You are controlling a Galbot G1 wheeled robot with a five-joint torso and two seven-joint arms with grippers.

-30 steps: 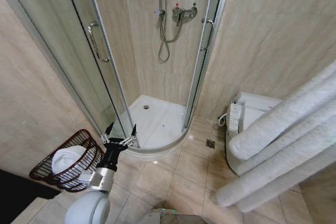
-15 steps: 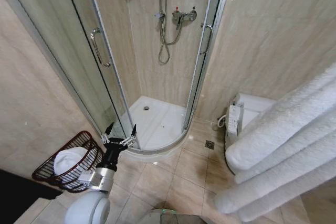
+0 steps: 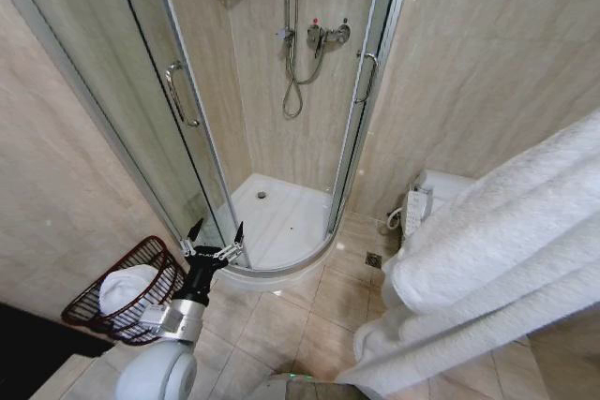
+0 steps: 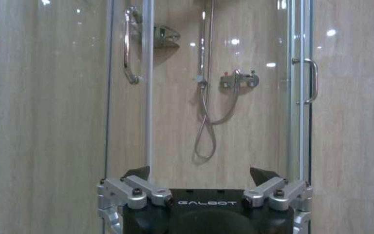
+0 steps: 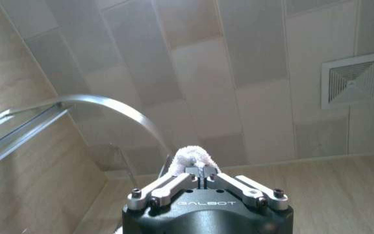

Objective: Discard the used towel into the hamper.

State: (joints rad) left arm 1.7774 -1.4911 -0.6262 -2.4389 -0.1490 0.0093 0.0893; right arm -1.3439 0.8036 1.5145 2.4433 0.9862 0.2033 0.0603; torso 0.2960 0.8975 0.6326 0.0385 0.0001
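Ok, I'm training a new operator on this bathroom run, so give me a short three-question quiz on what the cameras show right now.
1. True or false: the hamper already holds a white towel.
2. Which gripper is shut on the big draped towel? A) left gripper B) right gripper
3. Fill in: the big draped towel partly hides the ______ by the wall.
Key: 1 true; 2 B; 3 toilet.
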